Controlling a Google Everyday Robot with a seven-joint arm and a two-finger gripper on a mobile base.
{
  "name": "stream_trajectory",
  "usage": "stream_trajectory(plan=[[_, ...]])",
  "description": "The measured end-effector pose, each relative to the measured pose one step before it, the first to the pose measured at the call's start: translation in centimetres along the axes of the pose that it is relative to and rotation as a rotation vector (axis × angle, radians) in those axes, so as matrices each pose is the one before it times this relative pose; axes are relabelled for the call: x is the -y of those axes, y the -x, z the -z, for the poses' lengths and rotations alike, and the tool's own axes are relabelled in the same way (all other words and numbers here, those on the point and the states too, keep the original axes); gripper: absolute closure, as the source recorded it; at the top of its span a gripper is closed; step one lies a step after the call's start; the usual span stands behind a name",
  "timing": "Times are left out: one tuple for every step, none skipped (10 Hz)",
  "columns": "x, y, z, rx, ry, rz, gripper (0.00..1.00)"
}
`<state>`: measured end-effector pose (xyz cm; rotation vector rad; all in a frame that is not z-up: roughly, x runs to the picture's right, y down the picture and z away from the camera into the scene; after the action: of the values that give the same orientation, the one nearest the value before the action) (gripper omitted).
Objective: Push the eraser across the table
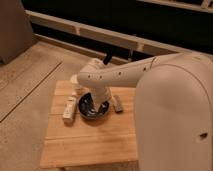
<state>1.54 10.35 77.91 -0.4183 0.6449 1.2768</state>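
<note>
The eraser [118, 104] is a small flat dark grey block lying on the light wooden slatted table [85, 142], just right of a dark bowl [91, 111]. My white arm reaches down from the right. My gripper [102, 102] hangs over the bowl's right part, close to the left of the eraser. The wrist hides much of the gripper, and I cannot tell whether it touches the eraser.
A long white bar-shaped item [69, 107] lies left of the bowl, with a small pale object [78, 92] behind it. My arm's large white body [175, 115] covers the table's right side. A concrete floor [25, 85] lies to the left, and a dark wall with rails stands behind.
</note>
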Motion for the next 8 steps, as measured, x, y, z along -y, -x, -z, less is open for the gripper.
stream_trajectory(plan=[[1.177,-0.783,-1.22,-0.02645,0.02111,-0.05251,0.35],[0.687,-0.125,-0.61,-0.0079,0.00896,-0.02329,0.35],[0.349,-0.084,-0.535,-0.00932,0.01663,-0.02084,0.35],[1.26,-0.047,-0.874,-0.01138,0.01023,-0.03102,0.35],[1.204,-0.258,-1.039,-0.02086,0.00996,-0.02202,0.35],[1.277,-0.122,-1.337,-0.02131,0.015,-0.01634,0.35],[0.95,0.214,-0.936,-0.00737,0.00543,0.00182,0.35],[0.739,0.975,-1.074,0.01253,0.01408,0.03357,0.35]])
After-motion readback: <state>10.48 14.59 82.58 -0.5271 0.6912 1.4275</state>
